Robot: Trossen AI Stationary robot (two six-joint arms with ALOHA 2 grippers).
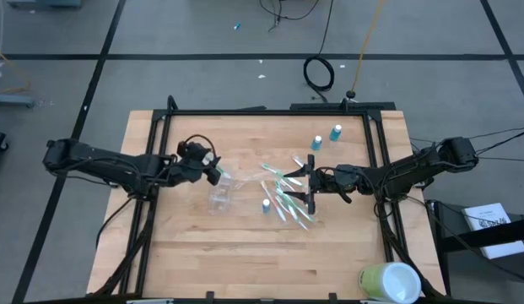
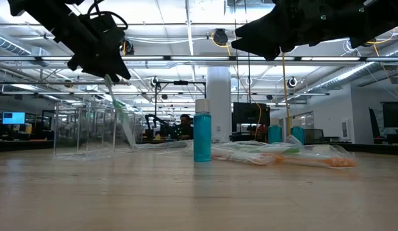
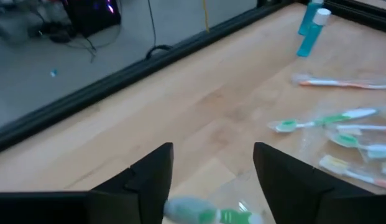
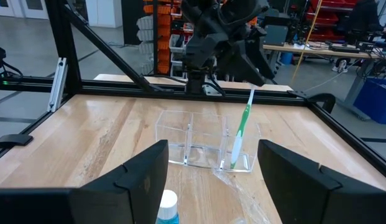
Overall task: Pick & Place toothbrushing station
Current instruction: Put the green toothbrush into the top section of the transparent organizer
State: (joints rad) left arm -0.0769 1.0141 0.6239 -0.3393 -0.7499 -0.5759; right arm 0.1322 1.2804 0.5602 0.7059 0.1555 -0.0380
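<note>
Toothbrushing station stuff first: the clear plastic compartment holder point(image 4: 202, 146) sits right under my left gripper point(image 1: 213, 171), and the thin white-and-green toothbrush point(image 4: 241, 134) stands tilted in its end compartment, long axis leaning up toward that gripper; from the left wrist view the fingers are apart with the brush's green end just below them, so I'd say it's let go or about to, can't swear which. Right gripper point(image 1: 305, 184) is hovering with its fingers spread too, straight over the loose pile of wrapped white-and-green toothbrushes point(image 1: 289, 203); they lie flat, fanned out roughly crosswise to its reach; a small blue white-capped tube point(image 1: 266, 205) stands just past them on the holder side. So the right arm's clearly the nearer one for the next brush, and it'll probably need to line its fingers across a handle.
</note>
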